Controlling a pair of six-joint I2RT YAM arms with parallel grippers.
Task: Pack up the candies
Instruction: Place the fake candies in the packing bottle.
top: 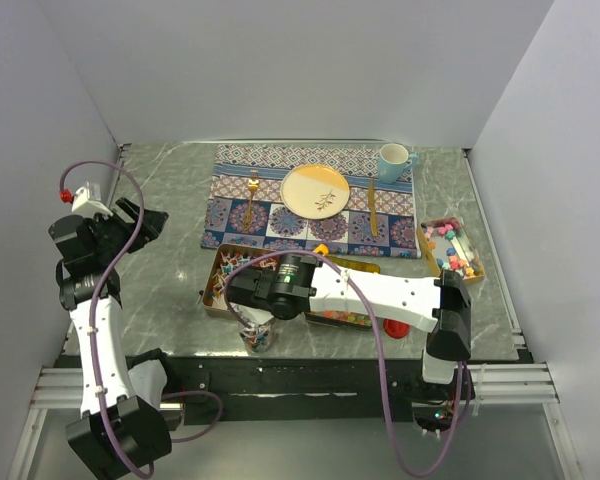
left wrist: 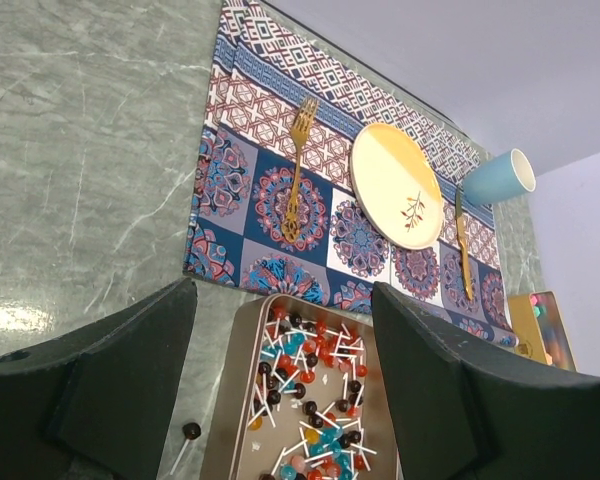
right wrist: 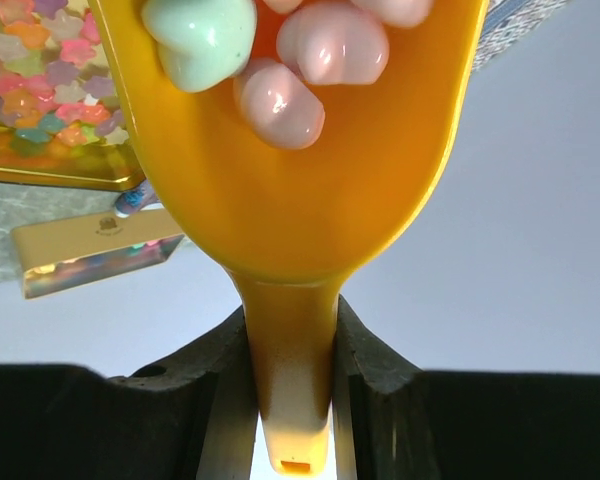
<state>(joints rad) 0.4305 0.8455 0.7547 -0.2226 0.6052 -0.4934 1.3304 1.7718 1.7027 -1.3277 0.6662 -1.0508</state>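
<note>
Up in the yellow scoop (right wrist: 310, 200), candies (right wrist: 280, 100) sit loose, right gripper (right wrist: 285, 345) clamped on its handle, left gripper (left wrist: 285, 380) spread wide and empty. One tilt or jolt could spill them onto the table (top: 160, 200).

Tabletop count
1 placemat (top: 280, 160), 1 plate (top: 315, 189), 1 mug (top: 392, 162), 1 fork (top: 251, 197), 1 knife (top: 372, 207), 1 yellow scoop (right wrist: 300, 200), 1 lollipop tin (left wrist: 242, 400), 2 sweets tins (top: 426, 252).

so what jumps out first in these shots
The yellow scoop, its handle clamped in the right gripper, fills the right wrist view, holding glossy pink and mint candies. Then the patterned placemat with a plate at the back of the table, and a tin of lollipops just in front.
</note>
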